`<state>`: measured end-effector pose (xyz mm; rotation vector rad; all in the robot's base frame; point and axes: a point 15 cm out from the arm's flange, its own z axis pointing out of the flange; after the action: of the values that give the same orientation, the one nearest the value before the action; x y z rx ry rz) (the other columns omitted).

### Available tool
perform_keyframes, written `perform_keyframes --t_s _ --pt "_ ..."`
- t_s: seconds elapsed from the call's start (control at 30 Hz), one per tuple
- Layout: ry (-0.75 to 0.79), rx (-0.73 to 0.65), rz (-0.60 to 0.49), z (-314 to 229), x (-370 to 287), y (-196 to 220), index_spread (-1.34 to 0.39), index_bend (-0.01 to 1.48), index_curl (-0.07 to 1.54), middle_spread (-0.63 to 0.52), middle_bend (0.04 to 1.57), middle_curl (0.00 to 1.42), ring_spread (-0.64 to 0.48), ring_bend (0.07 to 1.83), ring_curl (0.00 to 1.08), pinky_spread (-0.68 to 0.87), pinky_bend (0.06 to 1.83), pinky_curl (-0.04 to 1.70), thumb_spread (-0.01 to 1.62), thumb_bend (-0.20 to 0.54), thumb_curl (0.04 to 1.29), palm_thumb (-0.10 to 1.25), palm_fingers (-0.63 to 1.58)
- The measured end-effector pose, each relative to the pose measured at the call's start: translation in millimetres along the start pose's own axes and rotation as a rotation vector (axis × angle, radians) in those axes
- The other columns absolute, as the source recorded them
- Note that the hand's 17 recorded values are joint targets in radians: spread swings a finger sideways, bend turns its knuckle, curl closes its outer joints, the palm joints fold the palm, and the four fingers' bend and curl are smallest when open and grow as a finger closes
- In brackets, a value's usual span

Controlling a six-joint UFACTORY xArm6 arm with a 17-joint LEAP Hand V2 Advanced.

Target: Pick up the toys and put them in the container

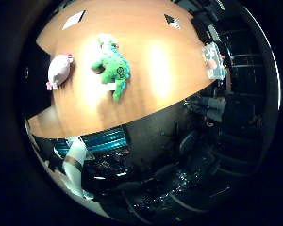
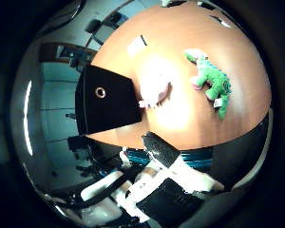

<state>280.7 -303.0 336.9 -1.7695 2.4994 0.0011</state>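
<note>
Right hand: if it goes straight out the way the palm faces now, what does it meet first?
Probably the bare wooden table, in the gap between the pink plush toy and the green dinosaur toy. Neither toy sits squarely ahead, though depth is hard to judge.

Desk [image 1: 146, 28] — orange-brown wood tone, bright glare patches. Green plush dinosaur [image 1: 112, 69] with teal ridge along the back, pink feet, white muzzle and tag. Second plush toy [image 1: 59, 70] — pale pink and white, darker pink tips. Black container [image 2: 104, 99] with small pale ring on its side. Hand [image 2: 166, 185] in white and black parts, teal behind.
</note>
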Motion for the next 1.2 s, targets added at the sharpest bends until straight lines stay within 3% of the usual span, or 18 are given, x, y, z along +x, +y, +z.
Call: perform_keyframes --t_s 0.73,1.2 --pt "-0.059 -0.031 0.158 129.3 47.7 -88.2 -0.27 0.17 0.29 0.11 0.19 0.3 0.23 0.25 0.26 0.41 0.37 0.31 1.06 -0.023 0.28 0.49 0.11" --pt "-0.078 -0.081 0.182 181.0 52.3 -89.4 -0.27 0.17 0.29 0.11 0.19 0.3 0.23 0.24 0.26 0.41 0.36 0.31 1.07 -0.023 0.28 0.51 0.11"
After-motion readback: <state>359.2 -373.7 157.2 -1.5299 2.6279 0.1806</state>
